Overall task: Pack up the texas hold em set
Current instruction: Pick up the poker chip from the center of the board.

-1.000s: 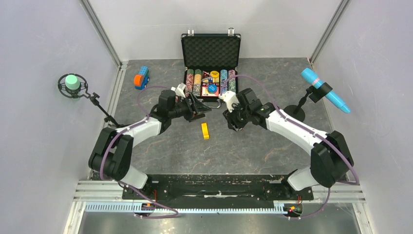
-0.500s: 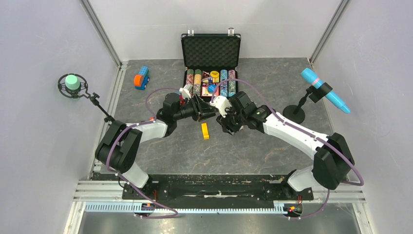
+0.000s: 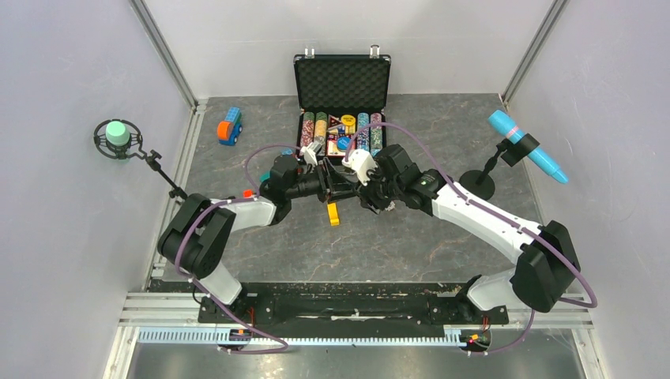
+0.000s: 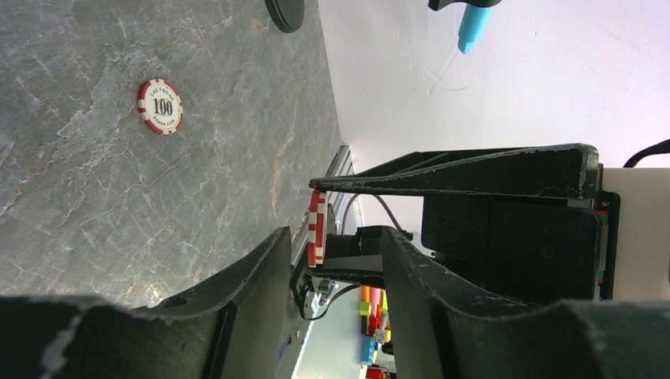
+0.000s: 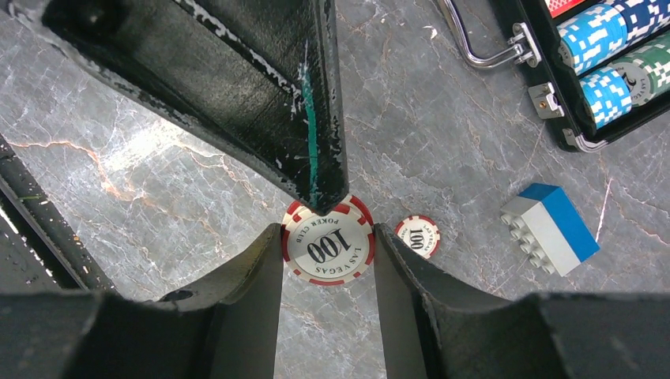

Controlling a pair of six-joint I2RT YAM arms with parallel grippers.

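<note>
The right gripper point(image 5: 326, 231) pinches a red-and-white chip point(image 5: 328, 251) marked 100 by its rim, one finger on each side, with the chip's face turned toward the wrist camera. The left gripper point(image 4: 333, 234) meets it crosswise. Its jaws are spread with that chip edge-on between them, and a gap shows on both sides. In the right wrist view one of its fingers point(image 5: 316, 134) crosses the chip's upper edge.

Both grippers hang over the middle of the table point(image 3: 261, 245), and a yellow block point(image 3: 333, 212) shows just on the near side of where they meet. On the table beneath them a second chip point(image 5: 417, 237) of the same kind lies flat, with a blue-and-white brick point(image 5: 549, 229) near it.

Beyond, at the middle of the table's back edge, the black case point(image 3: 342, 83) stands open with its lid upright. Its silver handle point(image 5: 482, 43) faces the arms, and rows of coloured chips point(image 3: 320, 131) fill its tray. An orange-and-blue toy point(image 3: 230, 126) sits toward the back-left corner.
</note>
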